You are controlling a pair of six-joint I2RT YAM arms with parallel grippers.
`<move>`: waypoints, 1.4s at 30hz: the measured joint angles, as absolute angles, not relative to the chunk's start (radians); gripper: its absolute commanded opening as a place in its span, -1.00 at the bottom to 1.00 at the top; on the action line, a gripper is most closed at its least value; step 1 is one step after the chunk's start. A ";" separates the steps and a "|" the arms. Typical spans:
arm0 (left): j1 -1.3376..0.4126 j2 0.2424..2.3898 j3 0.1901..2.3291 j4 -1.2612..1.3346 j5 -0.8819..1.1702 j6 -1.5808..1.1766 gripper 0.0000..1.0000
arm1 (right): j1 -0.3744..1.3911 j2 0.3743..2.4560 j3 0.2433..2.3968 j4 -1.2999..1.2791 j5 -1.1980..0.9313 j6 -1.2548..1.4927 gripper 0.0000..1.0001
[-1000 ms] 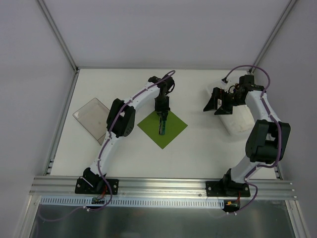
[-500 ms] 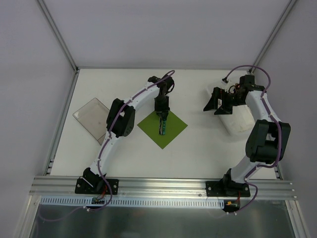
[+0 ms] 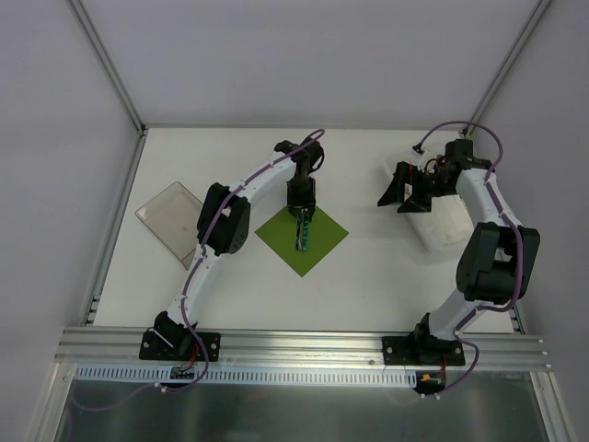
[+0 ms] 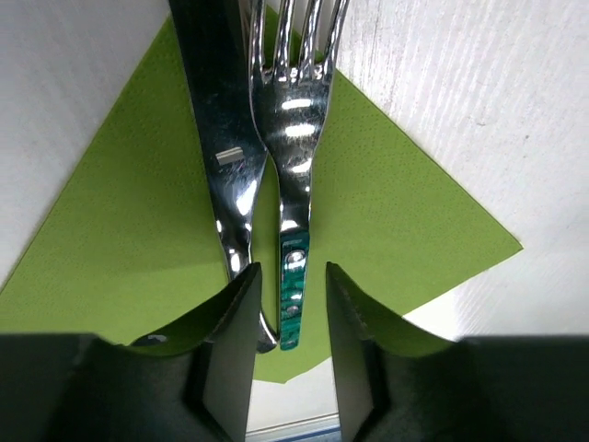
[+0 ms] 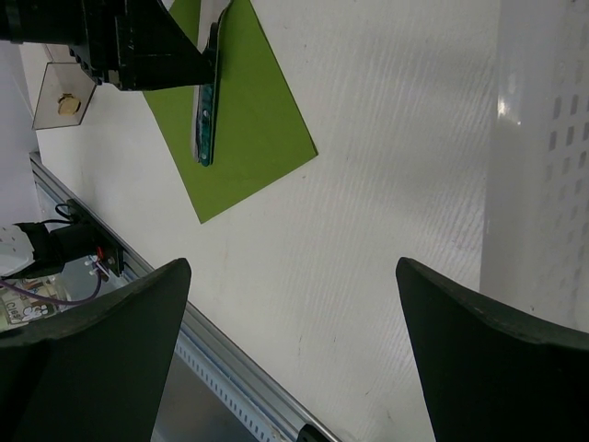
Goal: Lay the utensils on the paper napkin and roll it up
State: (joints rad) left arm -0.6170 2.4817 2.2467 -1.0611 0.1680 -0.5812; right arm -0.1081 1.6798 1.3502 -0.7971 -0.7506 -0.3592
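Observation:
The olive-green paper napkin [image 3: 322, 241] lies flat as a diamond at mid-table. Two utensils, a fork [image 4: 296, 138] with a green handle and a knife [image 4: 216, 120], rest side by side on it, seen together from above [image 3: 301, 234]. My left gripper [image 3: 301, 210] hovers low over their handle ends. Its jaws [image 4: 290, 269] stand slightly apart, with a gap on each side of the fork handle, so they hold nothing. My right gripper [image 3: 398, 195] hangs wide open and empty [image 5: 293, 267] over bare table, right of the napkin [image 5: 258, 138].
A white perforated bin [image 3: 442, 221] stands at the right, just behind my right gripper, and fills the right edge of the right wrist view [image 5: 543, 166]. A clear plastic tray [image 3: 170, 219] lies at the far left. An aluminium rail [image 3: 304, 345] borders the near edge.
The left jaws have parted, letting go of the fork handle, which now lies on the napkin. Neither arm has shifted noticeably.

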 measured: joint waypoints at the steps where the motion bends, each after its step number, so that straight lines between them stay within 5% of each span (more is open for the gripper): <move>1: -0.618 2.475 2.246 -1.061 0.161 -0.581 -0.22 | -0.108 1.679 1.348 -0.794 -0.753 -0.359 0.98; 4: -0.621 2.432 2.247 -1.062 0.137 -0.575 0.10 | -0.108 1.677 1.329 -0.777 -0.764 -0.360 0.98; 12: -0.554 2.117 2.234 -1.043 0.158 -0.540 0.18 | 0.039 1.597 1.287 -0.744 -0.687 -0.432 0.89; 16: -0.422 1.876 2.062 -0.942 0.240 -0.524 0.30 | 0.263 1.523 1.248 -0.698 -0.553 -0.496 0.65; 22: -0.268 1.671 1.777 -0.841 0.359 -0.505 0.31 | 0.643 1.513 1.180 -0.602 -0.297 -0.579 0.33; 29: -0.253 1.629 1.610 -0.812 0.454 -0.490 0.31 | 0.902 1.588 1.143 -0.526 -0.148 -0.648 0.20; 42: -0.234 1.537 1.577 -0.796 0.495 -0.482 0.33 | 0.980 1.681 1.044 -0.385 -0.113 -0.783 0.05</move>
